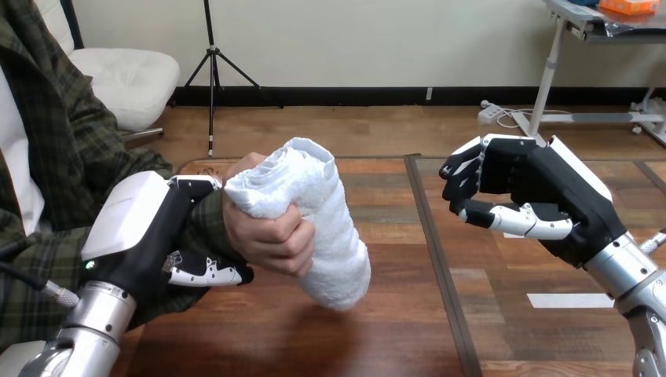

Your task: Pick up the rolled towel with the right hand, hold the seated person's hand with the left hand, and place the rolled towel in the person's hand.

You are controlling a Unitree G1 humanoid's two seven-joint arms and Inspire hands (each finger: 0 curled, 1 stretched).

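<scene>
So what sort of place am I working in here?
Probably a care-handover test bench: a wooden table, a seated person's hand gripping a rolled towel, and the left hand curled round their wrist.

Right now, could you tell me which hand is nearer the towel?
Left. The left hand is at the person's wrist beside the towel; the right hand hangs well apart.
</scene>
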